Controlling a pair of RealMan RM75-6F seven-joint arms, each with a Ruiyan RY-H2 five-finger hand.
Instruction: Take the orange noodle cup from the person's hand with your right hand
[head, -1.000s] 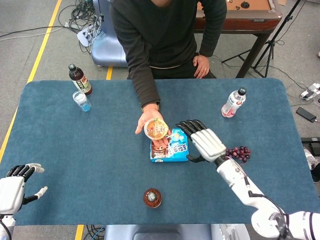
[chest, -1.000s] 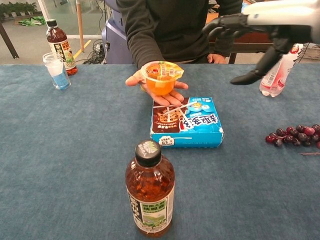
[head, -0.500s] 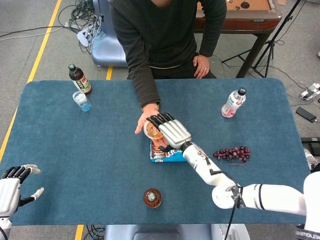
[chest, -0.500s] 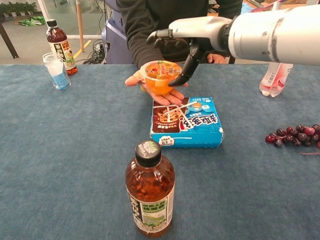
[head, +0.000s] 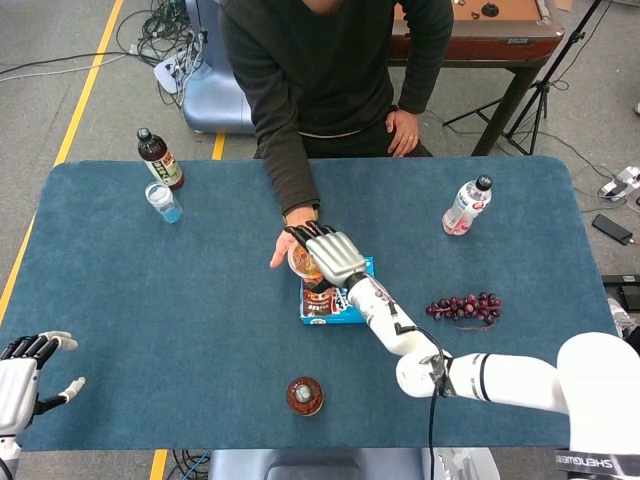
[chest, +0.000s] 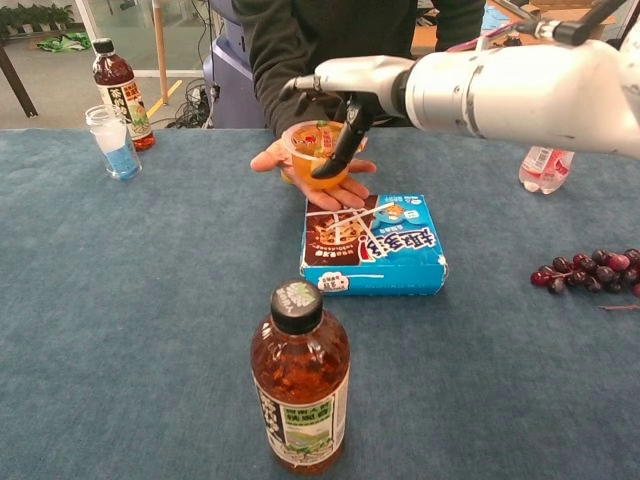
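While the orange noodle cup sits on the person's hand at the far middle of the table, the right hand arches over it — thumb down across the near side of the cup, fingers over the rim; whether it actually clamps the cup, cannot tell. Blue box lies just nearer. Left hand hovers at the near-left edge, fingers apart, holding nothing.
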